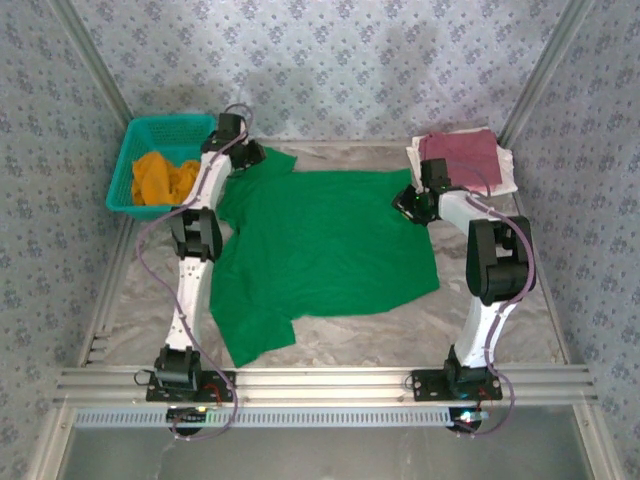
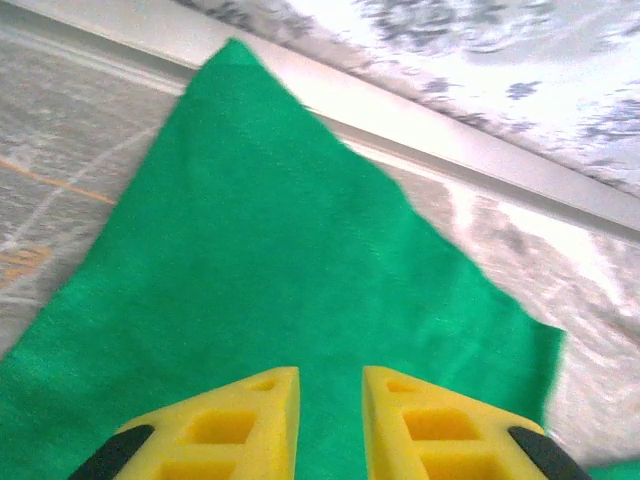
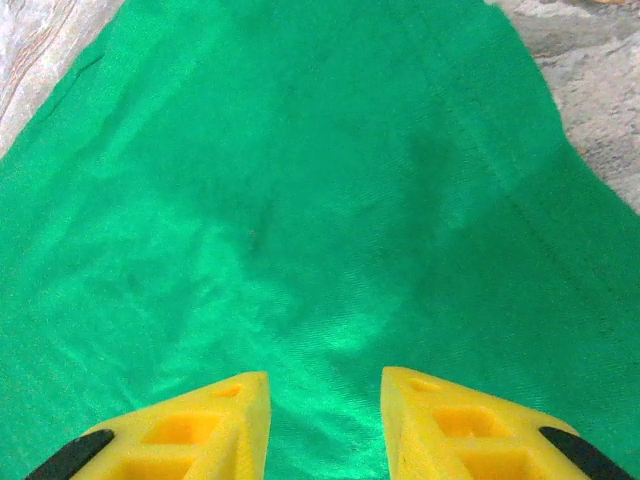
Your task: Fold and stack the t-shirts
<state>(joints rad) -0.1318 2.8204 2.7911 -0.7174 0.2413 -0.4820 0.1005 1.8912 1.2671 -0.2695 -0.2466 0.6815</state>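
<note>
Green t-shirt (image 1: 320, 250) lying spread across the table's (image 1: 350, 335) middle. Left gripper (image 2: 331, 375) hovering at its far-left corner, fingers narrowly parted, gripping nothing. Right gripper (image 3: 325, 378) hovering over its far-right edge, parted wider, empty.

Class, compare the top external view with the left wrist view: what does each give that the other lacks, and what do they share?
The top external view adds the teal basket holding an orange t-shirt, and the maroon t-shirt stacked on a white t-shirt. The left wrist view adds a close look at the left gripper, its yellow fingers slightly parted above the cloth. Both share the green t-shirt spread on the marbled table.
</note>
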